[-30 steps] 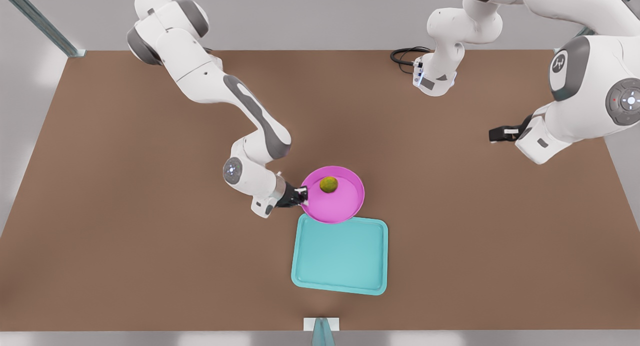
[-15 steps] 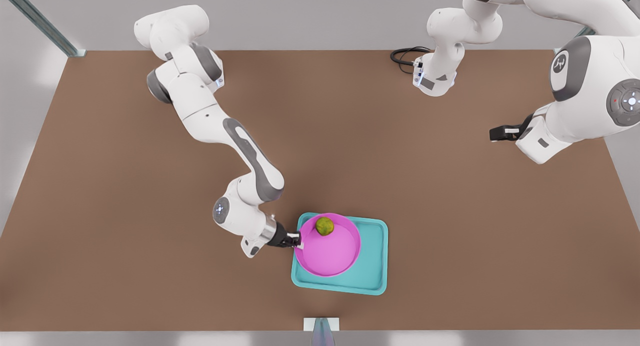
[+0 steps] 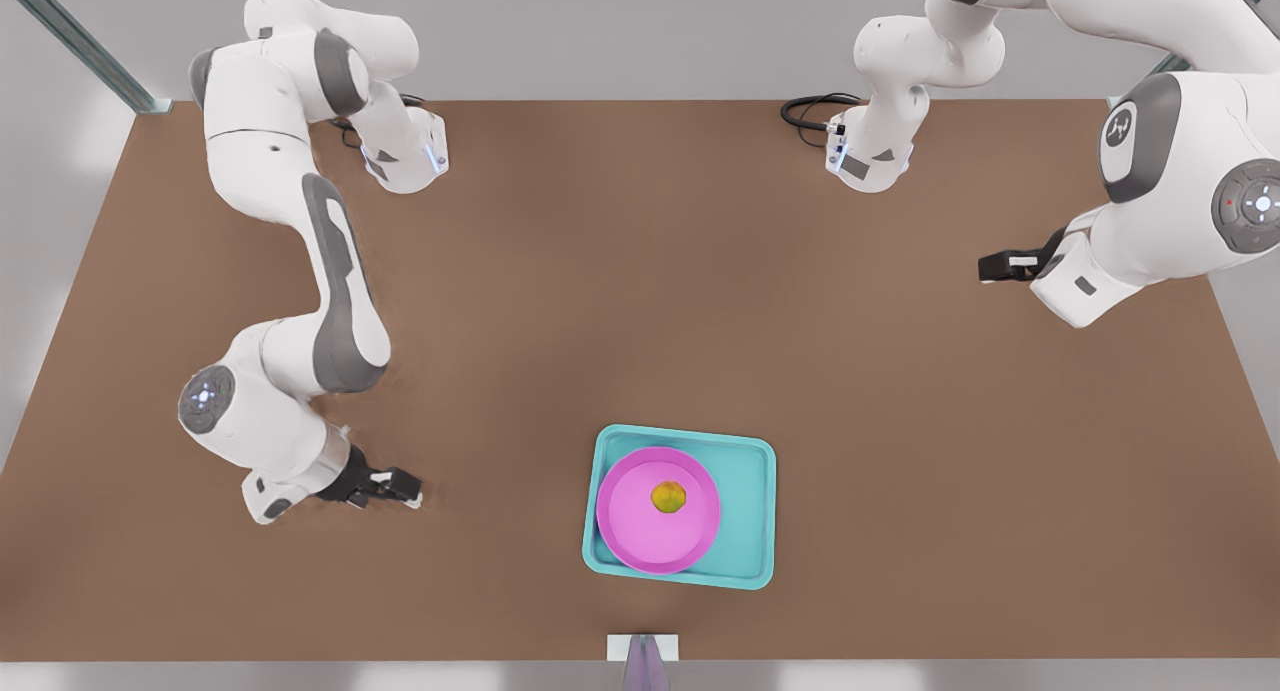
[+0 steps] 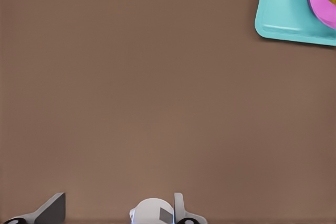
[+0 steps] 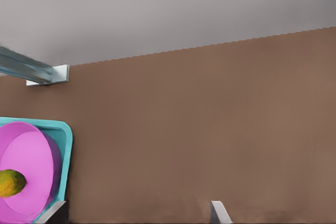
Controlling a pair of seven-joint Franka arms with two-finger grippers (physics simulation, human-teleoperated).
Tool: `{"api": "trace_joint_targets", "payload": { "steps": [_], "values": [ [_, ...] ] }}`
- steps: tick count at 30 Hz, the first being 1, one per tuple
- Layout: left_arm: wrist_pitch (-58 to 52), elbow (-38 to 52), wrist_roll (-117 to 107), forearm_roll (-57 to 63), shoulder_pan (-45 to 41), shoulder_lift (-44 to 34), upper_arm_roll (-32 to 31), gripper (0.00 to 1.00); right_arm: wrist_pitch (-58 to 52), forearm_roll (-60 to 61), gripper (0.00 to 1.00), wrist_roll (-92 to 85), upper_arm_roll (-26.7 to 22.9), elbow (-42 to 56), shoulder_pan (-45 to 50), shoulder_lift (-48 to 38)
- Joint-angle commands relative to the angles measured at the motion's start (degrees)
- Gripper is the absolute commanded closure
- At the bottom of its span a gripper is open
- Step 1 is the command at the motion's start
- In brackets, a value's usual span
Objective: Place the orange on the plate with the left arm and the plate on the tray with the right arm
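The orange [image 3: 668, 496] sat at the centre of the plate [image 3: 640, 531], which rested inside the tray [image 3: 745, 511] on the counter [image 3: 640, 301]. The right pincer [image 3: 402, 489] stood well away from the tray, fingers apart and empty. The left pincer [image 3: 1000, 268] waited well apart from the tray, likewise spread and empty.

The front camera looked steeply down on the desk [image 3: 640, 271]; both wrist cameras viewed the tray [image 3: 748, 531] from a distance.

Bare table [image 3: 640, 301] all round tray [image 3: 750, 511]; both arms well apart.
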Motion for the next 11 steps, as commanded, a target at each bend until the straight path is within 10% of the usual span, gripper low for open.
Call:
{"api": "trace_joint_targets", "payload": {
  "steps": [1, 5, 11],
  "values": [
    [-0.5, 0.0, 0.0, 0.1, 0.0, -0.1, -0.1, 0.0, -33.6, -17.8, 0.0, -15.9, -1.1, -1.3, -3.1, -8.3],
    [-0.5, 0.0, 0.1, 0.1, 0.0, -0.1, -0.1, 0.0, -36.1, -18.7, 0.0, -15.4, -1.1, -7.1, -4.2, -26.8],
    [-0.5, 0.0, 0.1, 0.1, 0.0, -0.2, -0.3, 0.0, -36.1, -18.7, 0.0, -15.3, -1.0, -8.2, -4.7, -28.3]
  ]
}}
